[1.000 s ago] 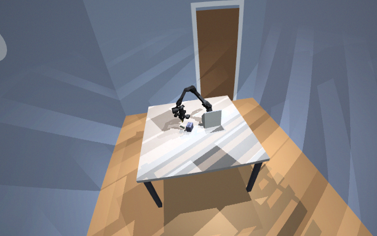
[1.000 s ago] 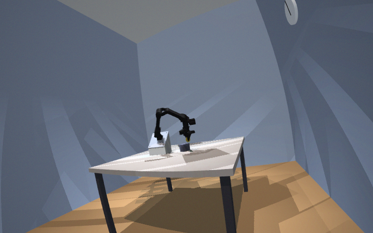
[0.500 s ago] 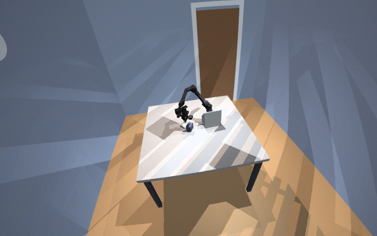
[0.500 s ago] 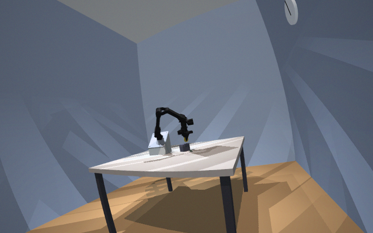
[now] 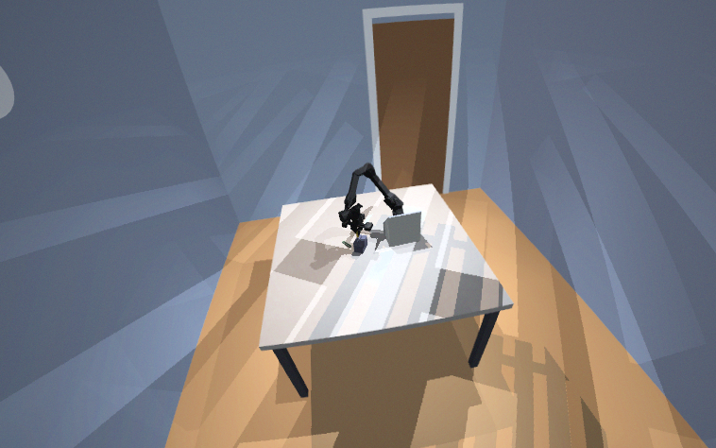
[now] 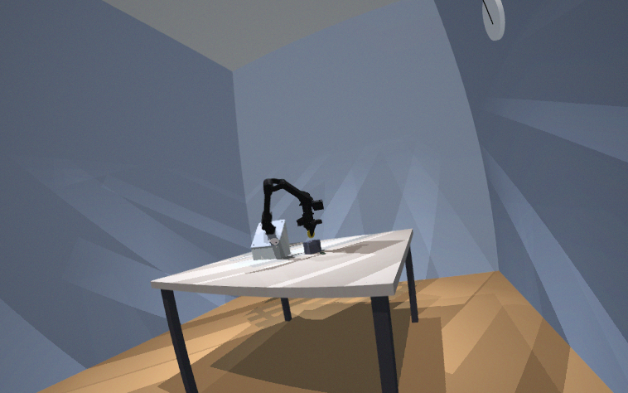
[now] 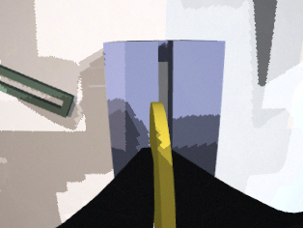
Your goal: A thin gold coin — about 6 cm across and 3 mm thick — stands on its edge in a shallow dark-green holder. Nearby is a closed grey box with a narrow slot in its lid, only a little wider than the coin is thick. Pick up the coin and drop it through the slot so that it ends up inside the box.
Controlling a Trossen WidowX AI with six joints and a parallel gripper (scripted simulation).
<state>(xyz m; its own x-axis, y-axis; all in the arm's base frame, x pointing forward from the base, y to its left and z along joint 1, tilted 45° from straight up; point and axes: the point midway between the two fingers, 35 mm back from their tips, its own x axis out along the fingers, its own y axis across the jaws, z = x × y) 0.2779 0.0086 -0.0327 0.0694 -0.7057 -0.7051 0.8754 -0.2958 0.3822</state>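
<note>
Coin (image 7: 163, 175) sat pinched edge-on between my fingers, my gripper (image 7: 154, 156) clamped tight on its two flat faces, so it was off the table and clear of the green holder (image 7: 35, 94), which lay bare of it to my left in the wrist view. Straight ahead and below me stood the grey box (image 7: 193, 91), and on its lid I could make out the slot (image 7: 164, 78) as a narrow dark line. What mattered was how the coin's edge line sat against that slot: in the wrist view both ran the same way, up and down the picture, and the coin's top edge lay almost directly under the slot's near end, perhaps a shade to its left. From the exterior view my gripper (image 6: 311, 230) hung above the box (image 6: 311, 247), with a gap between the coin's bottom and the lid; how large, I could not tell. I judged the carrying done and the lining-up nearly so. The next move, as I read it, called for a small sideways trim and then a straight descent, keeping the coin's plane parallel to the slot's length, since any twist would catch it on the lid.
</note>
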